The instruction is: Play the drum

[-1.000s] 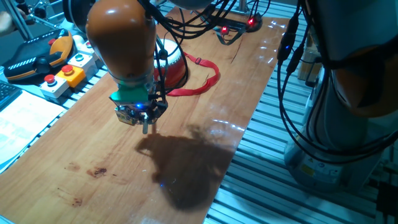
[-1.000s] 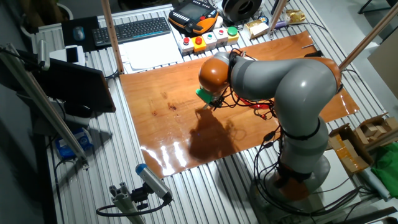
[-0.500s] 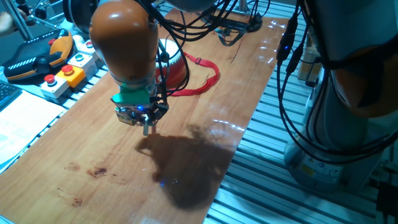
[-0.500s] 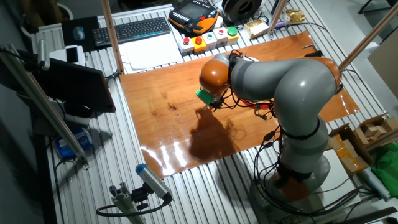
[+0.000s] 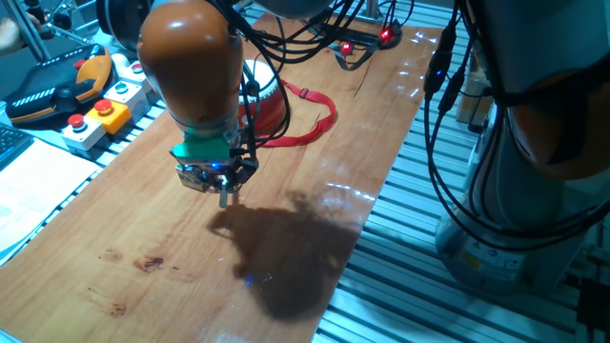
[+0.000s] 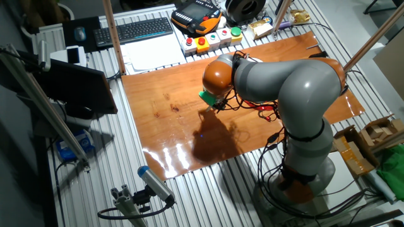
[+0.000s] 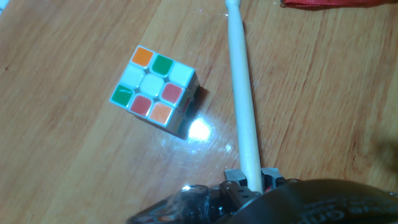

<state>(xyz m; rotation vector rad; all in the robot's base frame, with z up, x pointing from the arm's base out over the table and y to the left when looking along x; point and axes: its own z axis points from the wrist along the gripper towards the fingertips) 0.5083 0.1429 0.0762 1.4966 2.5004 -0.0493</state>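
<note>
A white drumstick (image 7: pixel 244 106) is pinched between the fingers of the gripper (image 7: pixel 250 180), its long axis directed toward the red strap (image 7: pixel 336 3). The drum (image 5: pixel 265 95) is located behind the gripper (image 5: pixel 224 186), near the table's (image 5: pixel 315 205) far edge.

A multicoloured cube (image 7: pixel 155 93) lies on the wooden table (image 7: pixel 74 162).

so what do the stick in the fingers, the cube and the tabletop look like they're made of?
Stick: pale, matte, smooth and round, probably unpainted wood, though light plastic is possible.
Cube: glossy plastic with white edges and coloured squares on its top face.
Tabletop: wood or wood-look laminate with visible grain; the bright glare spot beside the cube suggests a varnished finish.
</note>
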